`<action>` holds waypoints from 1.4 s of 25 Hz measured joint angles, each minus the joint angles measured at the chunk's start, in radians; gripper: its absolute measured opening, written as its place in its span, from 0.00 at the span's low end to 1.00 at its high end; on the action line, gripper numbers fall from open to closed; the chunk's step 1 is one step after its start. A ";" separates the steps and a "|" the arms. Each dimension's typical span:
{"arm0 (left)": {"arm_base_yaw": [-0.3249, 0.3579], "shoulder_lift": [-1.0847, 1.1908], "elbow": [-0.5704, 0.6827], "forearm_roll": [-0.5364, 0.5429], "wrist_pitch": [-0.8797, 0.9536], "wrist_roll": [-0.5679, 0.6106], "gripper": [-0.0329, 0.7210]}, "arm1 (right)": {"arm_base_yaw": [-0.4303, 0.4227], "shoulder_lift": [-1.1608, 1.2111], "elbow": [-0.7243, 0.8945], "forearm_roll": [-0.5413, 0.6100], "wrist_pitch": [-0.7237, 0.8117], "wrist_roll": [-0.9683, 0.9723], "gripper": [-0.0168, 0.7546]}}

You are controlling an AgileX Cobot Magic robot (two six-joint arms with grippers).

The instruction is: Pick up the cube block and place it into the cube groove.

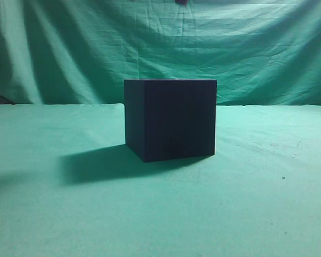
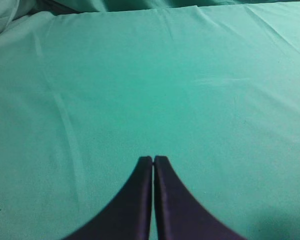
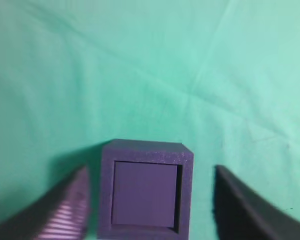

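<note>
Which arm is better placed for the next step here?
Right. Its end effector hangs open directly above the cube groove, with the cube block already seated inside. The left end effector is shut over bare cloth.

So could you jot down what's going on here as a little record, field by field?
Surface: green cloth over the table and behind it
Container: large near-black matte cube-shaped box, standing on the cloth
Contents: smaller purple cube block sits inside the box's square opening, seen from above
Left hand: shut, empty, over bare cloth
Right hand: open, fingers on either side of the box, holding nothing
Task status: the block appears already placed
</note>
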State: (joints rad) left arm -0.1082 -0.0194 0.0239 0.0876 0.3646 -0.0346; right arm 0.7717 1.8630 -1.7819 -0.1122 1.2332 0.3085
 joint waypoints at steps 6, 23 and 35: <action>0.000 0.000 0.000 0.000 0.000 0.000 0.04 | 0.000 -0.171 -0.010 0.040 0.016 -0.029 0.10; 0.000 0.000 0.000 0.000 0.000 0.000 0.04 | 0.000 -0.853 0.477 0.006 0.026 -0.065 0.02; 0.000 0.000 0.000 0.000 0.000 0.000 0.04 | 0.000 -1.329 0.782 0.073 -0.062 -0.084 0.02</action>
State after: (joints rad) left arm -0.1082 -0.0194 0.0239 0.0876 0.3646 -0.0346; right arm 0.7717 0.5336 -1.0004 -0.0389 1.1711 0.2240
